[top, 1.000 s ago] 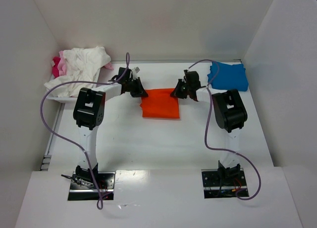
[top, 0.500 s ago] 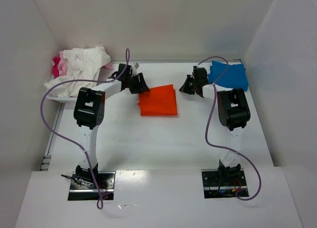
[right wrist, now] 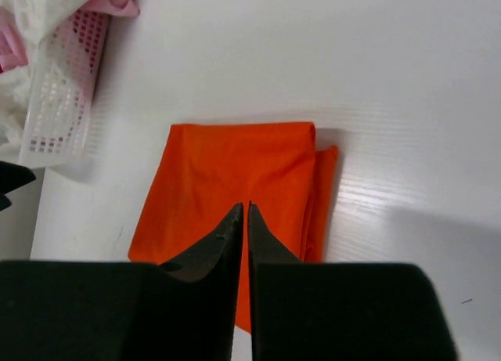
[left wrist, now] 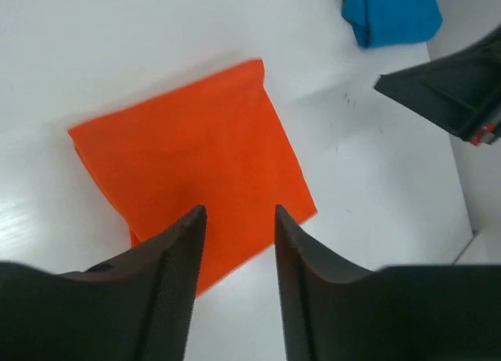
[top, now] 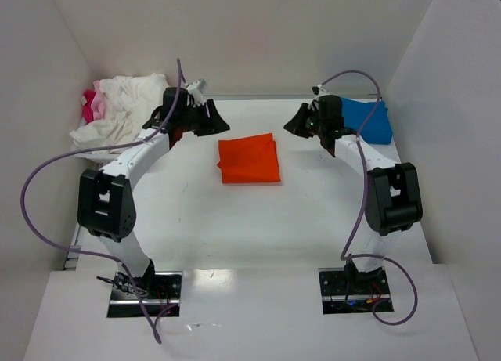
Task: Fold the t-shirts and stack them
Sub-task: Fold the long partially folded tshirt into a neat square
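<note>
A folded bright orange t-shirt (top: 249, 159) lies flat on the table's middle; it also shows in the left wrist view (left wrist: 196, 157) and the right wrist view (right wrist: 235, 181). A folded blue t-shirt (top: 366, 120) lies at the back right, seen too in the left wrist view (left wrist: 389, 11). White and pink t-shirts (top: 121, 106) are heaped at the back left. My left gripper (top: 215, 124) hangs open and empty above the table, left of the orange shirt. My right gripper (top: 296, 126) hangs shut and empty, right of the orange shirt and next to the blue one.
A white perforated basket (right wrist: 59, 95) holds the white and pink heap at the back left. White walls close in the table on three sides. Purple cables loop from both arms.
Both grippers let go of the orange shirt, rose and drew back toward the far corners. The shirt now lies folded and free on the table.
</note>
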